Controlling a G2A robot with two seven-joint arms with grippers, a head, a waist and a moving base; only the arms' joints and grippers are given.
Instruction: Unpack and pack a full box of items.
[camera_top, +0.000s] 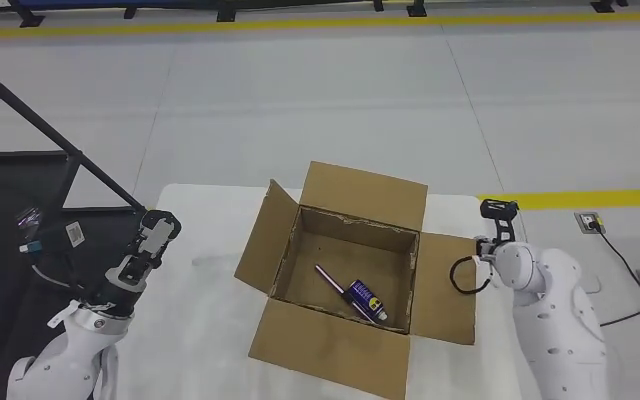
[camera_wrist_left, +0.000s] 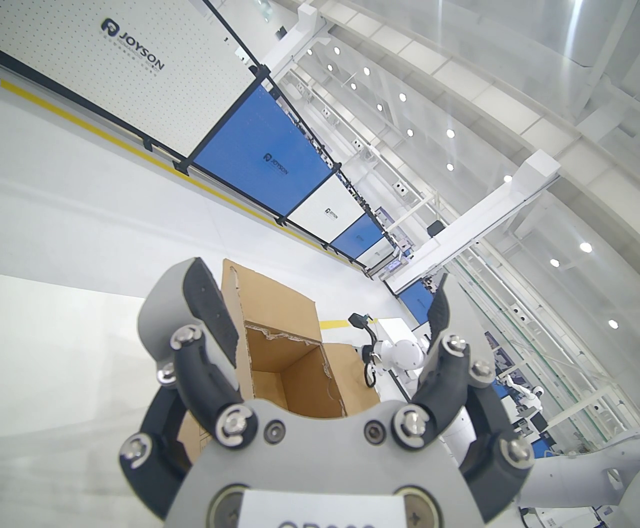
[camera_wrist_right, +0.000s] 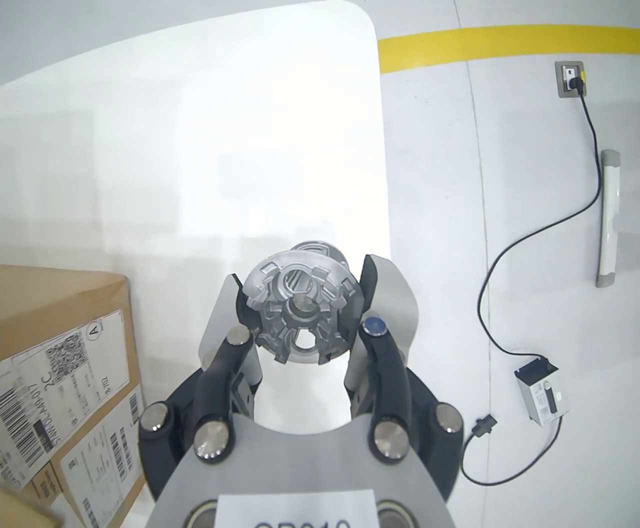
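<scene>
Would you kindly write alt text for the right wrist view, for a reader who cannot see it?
The right hand is shut on a grey cast-metal gear-like part, held over a white table. A brown cardboard box with printed labels stands close by, and a yellow line crosses the pale floor past the table.
</scene>
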